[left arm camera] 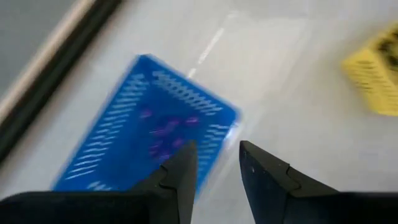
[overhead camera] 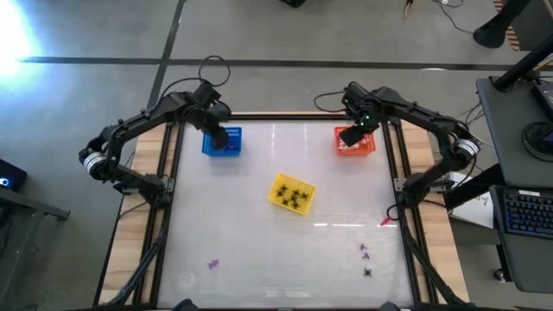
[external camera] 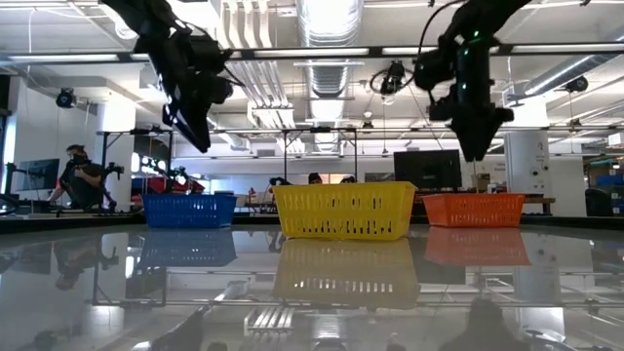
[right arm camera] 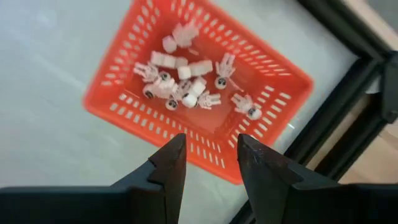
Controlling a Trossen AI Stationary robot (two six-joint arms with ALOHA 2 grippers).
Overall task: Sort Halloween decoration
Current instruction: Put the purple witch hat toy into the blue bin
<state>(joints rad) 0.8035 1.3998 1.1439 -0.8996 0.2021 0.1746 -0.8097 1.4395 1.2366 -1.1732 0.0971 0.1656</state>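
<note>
Purple bits in blue basket blurred. Left gripper fingers apart, empty (right gripper likewise, above orange basket).

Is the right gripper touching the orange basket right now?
Apart. In the low view the right gripper hangs well above the orange basket, with open room showing between them. The right wrist view shows its fingers open and empty over the white pieces.
</note>
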